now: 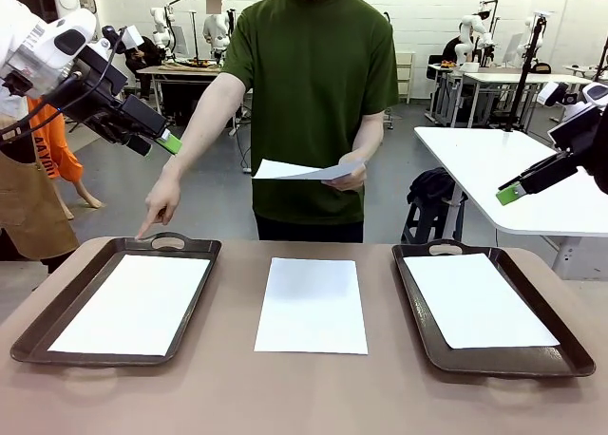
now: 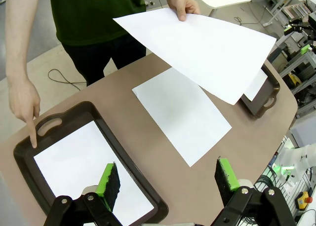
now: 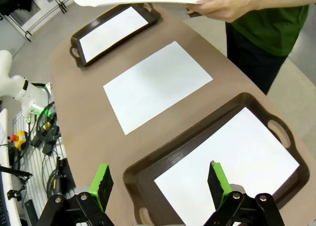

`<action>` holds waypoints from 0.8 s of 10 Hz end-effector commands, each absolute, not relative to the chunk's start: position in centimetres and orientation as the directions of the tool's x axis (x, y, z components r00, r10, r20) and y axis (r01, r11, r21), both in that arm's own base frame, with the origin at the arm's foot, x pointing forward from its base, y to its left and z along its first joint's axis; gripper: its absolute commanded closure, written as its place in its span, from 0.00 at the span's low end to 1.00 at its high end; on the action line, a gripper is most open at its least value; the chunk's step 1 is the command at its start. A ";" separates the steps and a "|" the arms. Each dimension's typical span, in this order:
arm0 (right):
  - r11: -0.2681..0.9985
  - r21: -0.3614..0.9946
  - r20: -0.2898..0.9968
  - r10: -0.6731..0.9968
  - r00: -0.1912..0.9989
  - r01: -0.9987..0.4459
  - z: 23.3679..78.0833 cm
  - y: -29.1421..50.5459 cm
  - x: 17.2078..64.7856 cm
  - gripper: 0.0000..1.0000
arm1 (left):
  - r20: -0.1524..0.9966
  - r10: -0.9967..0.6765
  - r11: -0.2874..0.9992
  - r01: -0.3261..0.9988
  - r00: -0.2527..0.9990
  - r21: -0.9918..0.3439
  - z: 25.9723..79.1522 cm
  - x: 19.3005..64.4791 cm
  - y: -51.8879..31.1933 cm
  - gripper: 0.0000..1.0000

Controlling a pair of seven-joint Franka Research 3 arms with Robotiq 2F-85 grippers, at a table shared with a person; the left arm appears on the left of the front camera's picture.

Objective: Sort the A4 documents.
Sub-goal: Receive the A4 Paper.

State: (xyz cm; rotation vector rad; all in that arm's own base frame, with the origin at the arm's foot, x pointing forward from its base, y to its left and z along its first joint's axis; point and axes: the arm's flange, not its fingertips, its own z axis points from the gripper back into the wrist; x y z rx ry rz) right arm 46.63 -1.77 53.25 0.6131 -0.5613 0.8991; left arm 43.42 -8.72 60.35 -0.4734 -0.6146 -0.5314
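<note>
A4 documents (image 1: 312, 304) lie in three spots on the brown table (image 1: 228, 397): one sheet on the bare top at six o'clock, one inside the dark brown handled tray (image 1: 38, 335) at eight o'clock, one inside the matching tray (image 1: 513, 362) at four o'clock. Every face I can see is plain white. At twelve o'clock a person (image 1: 313, 93) in a green T-shirt holds a fourth sheet (image 1: 294, 172) level in one hand (image 1: 353, 176), while the pointing hand (image 1: 161, 202) aims a forefinger at the eight o'clock tray's far handle. Left gripper (image 2: 167, 174) at ten o'clock and right gripper (image 3: 160, 179) at three o'clock hang high off the table, jaws wide, gripping nothing.
</note>
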 end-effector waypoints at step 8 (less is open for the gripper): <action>0.476 0.248 0.674 0.541 0.503 -0.844 53.3 -1.7 46.6 0.00 | 0.612 -0.185 0.749 0.514 0.769 -0.419 59.6 46.5 -8.4 0.00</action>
